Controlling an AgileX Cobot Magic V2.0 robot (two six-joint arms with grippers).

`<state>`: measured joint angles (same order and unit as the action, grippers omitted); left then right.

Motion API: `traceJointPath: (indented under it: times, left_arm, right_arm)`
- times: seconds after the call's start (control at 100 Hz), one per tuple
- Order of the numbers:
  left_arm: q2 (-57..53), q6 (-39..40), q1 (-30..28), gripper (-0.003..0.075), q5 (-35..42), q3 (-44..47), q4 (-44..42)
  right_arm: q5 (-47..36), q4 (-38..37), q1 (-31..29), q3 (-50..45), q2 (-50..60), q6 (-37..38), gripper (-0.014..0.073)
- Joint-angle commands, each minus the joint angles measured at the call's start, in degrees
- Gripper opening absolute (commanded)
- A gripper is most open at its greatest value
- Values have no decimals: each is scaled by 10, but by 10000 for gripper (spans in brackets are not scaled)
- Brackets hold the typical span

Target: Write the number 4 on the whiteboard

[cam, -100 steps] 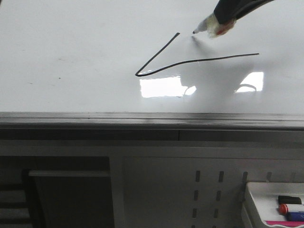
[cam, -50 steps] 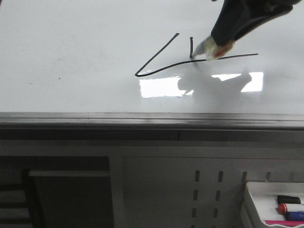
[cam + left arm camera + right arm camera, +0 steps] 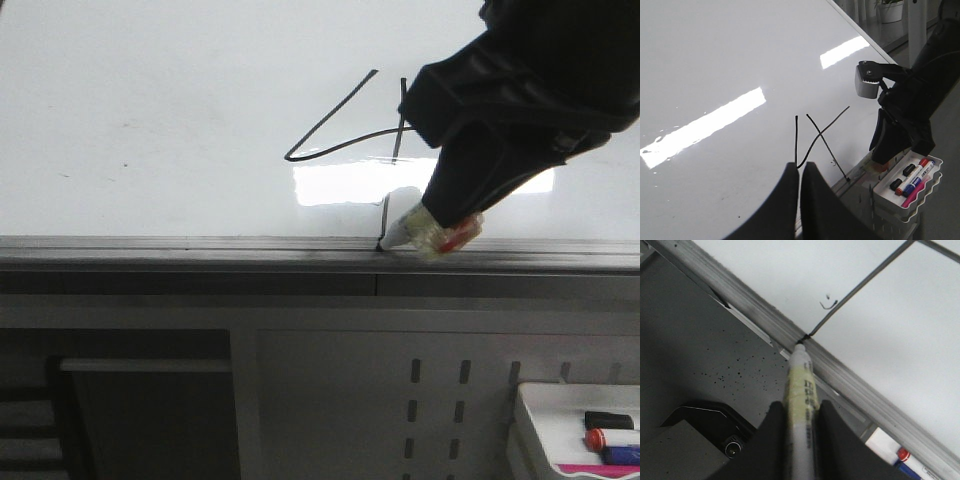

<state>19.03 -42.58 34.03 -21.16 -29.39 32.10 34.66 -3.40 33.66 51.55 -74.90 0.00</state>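
The whiteboard (image 3: 150,120) fills the upper front view. On it is the number 4 (image 3: 330,125) in thin black lines: a slanted stroke, a long cross stroke and a stem that runs down to the grey edge strip (image 3: 200,250). My right gripper (image 3: 801,407) is shut on a white marker (image 3: 800,385), whose tip touches the board's edge at the end of the stem (image 3: 382,245). The right arm hides part of the cross stroke. My left gripper (image 3: 801,167) hangs off to the left, away from the slanted stroke, shut with nothing in it.
A white tray (image 3: 575,420) with a red-capped marker and other pens hangs on the grey perforated panel (image 3: 440,400) below the board, at the right. A dark recess lies under the board's edge at the left. Bright light glare sits on the board.
The right gripper has carried the marker down from above the cross stroke to the board's near edge, and a long stem line now crosses the horizontal stroke.
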Motion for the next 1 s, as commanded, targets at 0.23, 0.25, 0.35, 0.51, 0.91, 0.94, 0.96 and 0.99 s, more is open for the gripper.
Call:
traceJointPath:
  times: [0.23, 0.25, 0.35, 0.51, 0.91, 0.94, 0.96, 0.99]
  left_arm:
    - [18, 7, -2, -3, 35, -16, 47]
    - [22, 7, -2, 14, 30, -17, 47]
    - [74, 4, -2, 200, 2, -30, 48]
    - [180, -3, -2, 433, -27, -73, 49]
    - [423, -208, 70, 386, -172, -249, 67]
    - [435, -216, 78, 387, -172, -256, 67]
    - [444, -222, 84, 388, -171, -260, 66]
    - [455, -227, 91, 389, -171, -265, 64]
  right_arm:
    - [-16, -9, 9, 50, 88, -8, -60]
    - [-16, -9, 11, 53, 94, -9, -60]
    - [-14, -9, 20, 66, 129, -29, -60]
    - [6, -9, 51, 67, 150, -132, -66]
    - [14, -9, 140, 67, 143, -235, -66]
    - [14, -9, 143, 67, 143, -240, -66]
    - [14, -9, 144, 67, 143, -244, -66]
    - [14, -9, 144, 67, 143, -248, -66]
